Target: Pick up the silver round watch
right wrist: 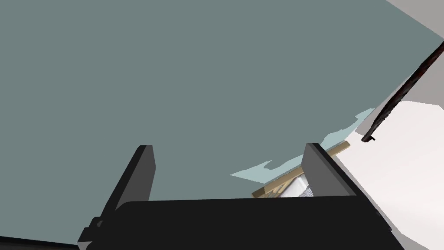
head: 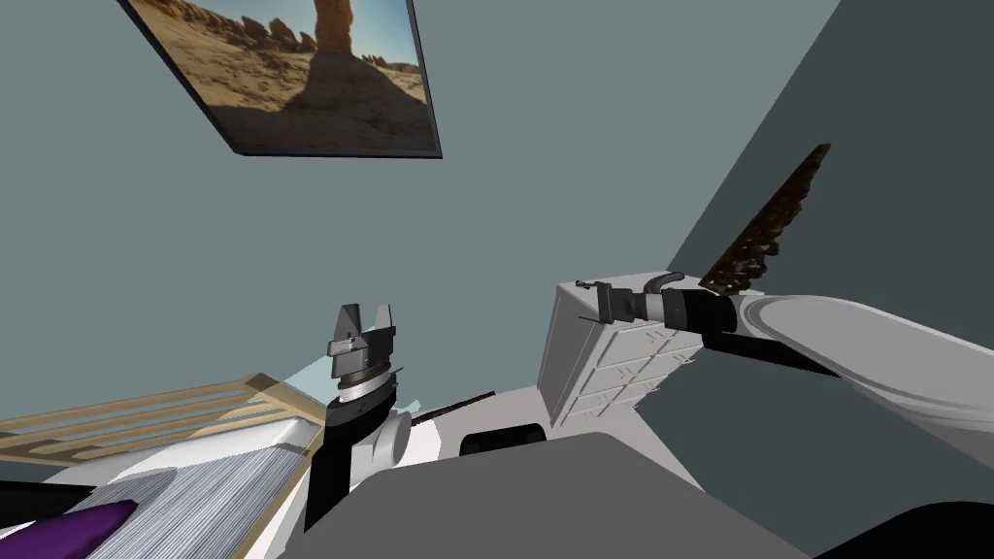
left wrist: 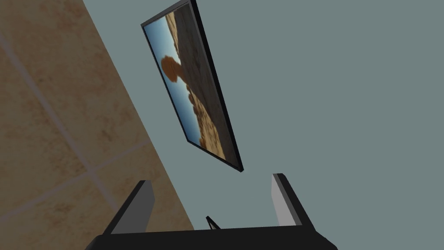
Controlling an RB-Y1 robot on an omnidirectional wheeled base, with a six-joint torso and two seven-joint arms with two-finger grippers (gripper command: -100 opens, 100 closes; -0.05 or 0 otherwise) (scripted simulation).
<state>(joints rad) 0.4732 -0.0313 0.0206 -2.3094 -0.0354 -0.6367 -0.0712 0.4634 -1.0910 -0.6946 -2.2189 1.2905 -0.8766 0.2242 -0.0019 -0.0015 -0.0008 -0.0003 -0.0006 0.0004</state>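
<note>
Right tool (head: 583,301), fingers apart, hovers at dresser's (head: 621,364) top edge; left tool (head: 366,312) upright.

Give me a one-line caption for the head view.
Right gripper open at a white chest of drawers; left gripper open, raised near the bed.

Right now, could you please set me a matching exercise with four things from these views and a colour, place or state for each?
Things:
1. framed desert picture
2. chest of drawers
3. left gripper
4. bed frame

Descriptions:
A. light wood slats
B. fingers open, pointing up
C. hanging on the grey-green wall
D. white, by the right gripper

Pairs: 1-C; 2-D; 3-B; 4-A.
</note>
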